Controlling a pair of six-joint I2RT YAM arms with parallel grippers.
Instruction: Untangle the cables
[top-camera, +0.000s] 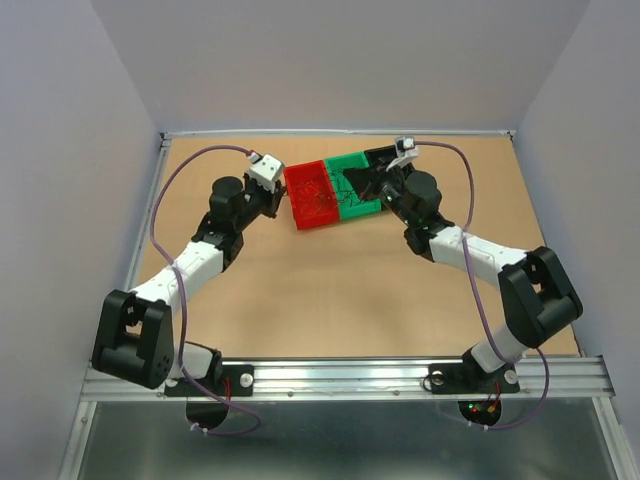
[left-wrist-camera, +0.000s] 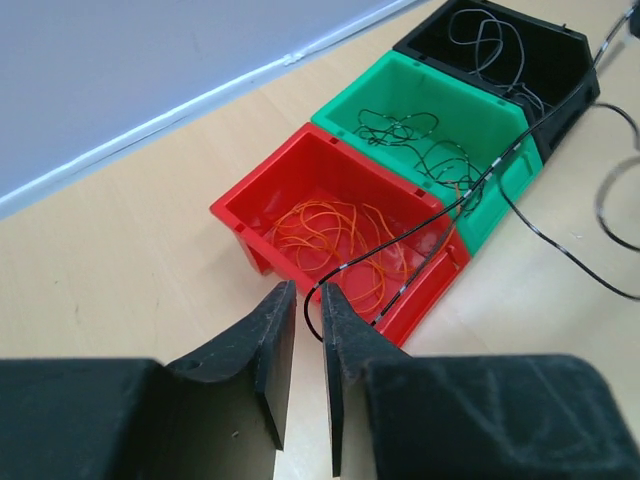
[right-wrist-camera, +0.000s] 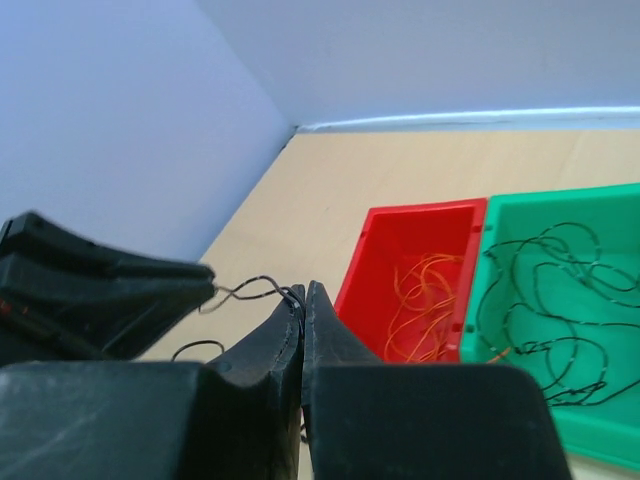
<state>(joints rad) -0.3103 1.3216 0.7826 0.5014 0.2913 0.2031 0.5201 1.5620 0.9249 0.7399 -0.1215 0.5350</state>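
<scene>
The cables are thin wires sorted into three joined bins: orange ones in the red bin, dark ones in the green bin, pale grey ones in the black bin. A black cable with pale bands stretches over the red bin between both grippers. My right gripper, over the bins in the top view, is shut on one end of it. Its other end curls in the narrow gap of my open left gripper, left of the red bin.
More black wire hangs looped in the air. The bins sit near the back wall of the wooden table. A black part fills the left of the right wrist view.
</scene>
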